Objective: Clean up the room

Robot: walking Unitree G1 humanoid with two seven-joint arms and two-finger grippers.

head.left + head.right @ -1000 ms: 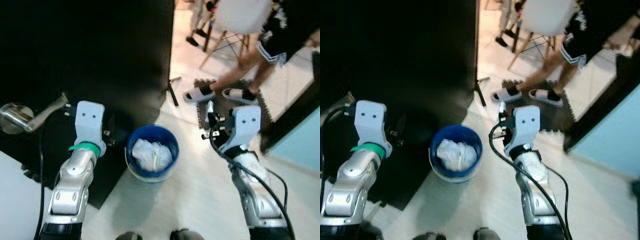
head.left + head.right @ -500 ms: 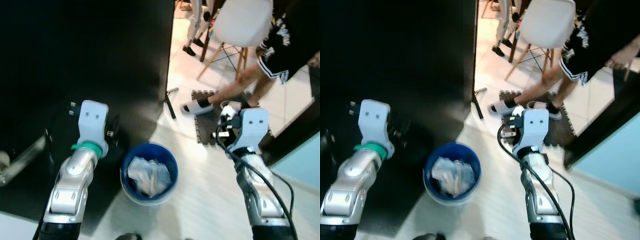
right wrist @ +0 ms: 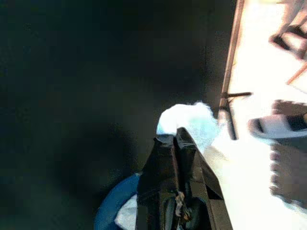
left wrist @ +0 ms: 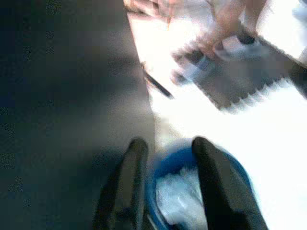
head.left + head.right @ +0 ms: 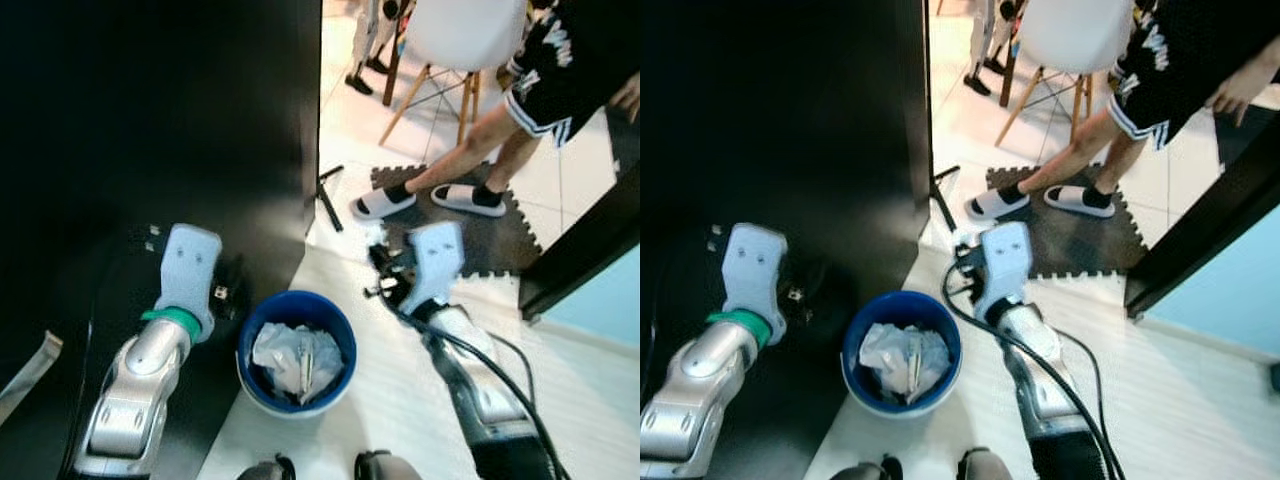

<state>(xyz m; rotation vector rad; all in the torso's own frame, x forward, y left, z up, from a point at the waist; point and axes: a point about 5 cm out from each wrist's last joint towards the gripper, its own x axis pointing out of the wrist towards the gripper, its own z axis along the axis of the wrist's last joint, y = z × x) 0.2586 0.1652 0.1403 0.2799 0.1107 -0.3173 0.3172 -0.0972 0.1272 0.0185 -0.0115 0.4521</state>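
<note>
Crumpled tissue wad [image 3: 188, 120], pale white and loosely balled, sits pinched at the tip of your right gripper [image 3: 176, 135]. Its jaws are closed on the near edge of the wad, and most of the clump bulges free beyond them. Expect it to weigh almost nothing, to be soft and crushable, and to be neither slippery nor breakable. A light squeeze through the bulk of the ball would hold it better than a pinch at a loose corner, which could tear or unfurl. Nearest you on the pale floor [image 5: 560, 400] stands the blue bin [image 5: 262, 392], upright, with more crumpled white paper [image 5: 292, 360] already heaped inside. In the head views the right gripper hangs near the bin's far rim, on your right side. I cannot tell from here whether the wad is truly over the opening, so judge that before you let go, since something this light may drift as it falls. Your left gripper [image 4: 165, 143] hovers by the bin's other side with its jaws spread and nothing in them. The black door [image 5: 150, 100] rises behind it. Farther off lie a thin black rod [image 5: 328, 197] and a dark foam mat [image 5: 500, 240], where a person's sandalled feet [image 5: 380, 204] stand before a white chair [image 5: 460, 30].
</note>
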